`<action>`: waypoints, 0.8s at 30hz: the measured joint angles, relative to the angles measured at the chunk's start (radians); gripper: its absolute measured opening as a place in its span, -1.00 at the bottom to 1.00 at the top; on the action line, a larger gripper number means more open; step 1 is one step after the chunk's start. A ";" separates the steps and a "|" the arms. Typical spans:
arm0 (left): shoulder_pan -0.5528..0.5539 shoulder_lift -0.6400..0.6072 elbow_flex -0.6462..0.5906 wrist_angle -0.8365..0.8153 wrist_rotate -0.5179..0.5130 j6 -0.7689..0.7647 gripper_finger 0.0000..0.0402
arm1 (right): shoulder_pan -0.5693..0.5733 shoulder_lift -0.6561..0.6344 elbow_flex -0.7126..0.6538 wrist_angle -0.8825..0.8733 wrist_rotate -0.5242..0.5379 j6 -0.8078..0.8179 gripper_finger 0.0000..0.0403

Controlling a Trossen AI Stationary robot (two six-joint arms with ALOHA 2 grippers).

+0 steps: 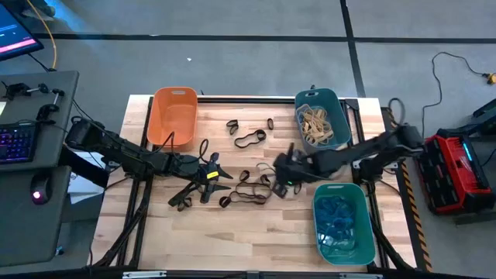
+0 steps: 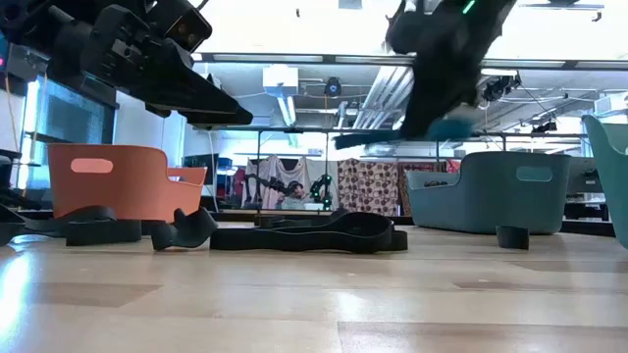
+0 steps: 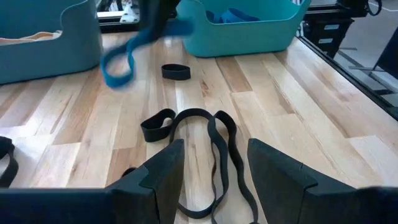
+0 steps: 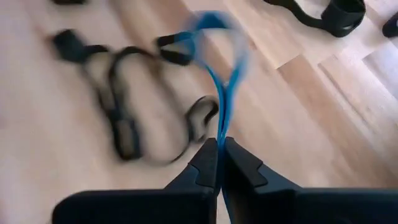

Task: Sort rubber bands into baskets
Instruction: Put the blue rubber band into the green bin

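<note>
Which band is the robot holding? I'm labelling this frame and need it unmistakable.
Near the table's middle, to the left of the two teal baskets, the right gripper is shut on a blue rubber band dangling clear of the wood. The bands lying below it are all black.

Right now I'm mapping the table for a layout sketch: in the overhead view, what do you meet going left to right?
Orange basket → left gripper → right gripper, shut on a blue rubber band → teal basket holding tan rubber bands.

The wooden table (image 1: 155, 232) carries three baskets (image 1: 173, 116) and scattered black rubber bands (image 1: 249, 139) (thin loops).
</note>
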 joint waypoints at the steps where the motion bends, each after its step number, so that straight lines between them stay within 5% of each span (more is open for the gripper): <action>1: 0.000 0.000 0.000 -0.002 -0.001 -0.006 -0.15 | 0.028 -0.027 0.000 -0.018 0.007 0.023 -0.99; 12: 0.000 0.000 0.000 -0.014 -0.008 -0.017 -0.15 | 0.401 -0.236 0.001 -0.269 0.014 0.405 -1.00; 19: 0.002 0.000 0.000 -0.014 -0.012 -0.017 -0.15 | 0.606 -0.214 0.001 -0.531 -0.090 0.903 -1.00; 24: 0.008 0.000 0.000 -0.014 -0.014 -0.018 -0.15 | 0.676 -0.147 0.001 -0.621 -0.166 1.102 -1.00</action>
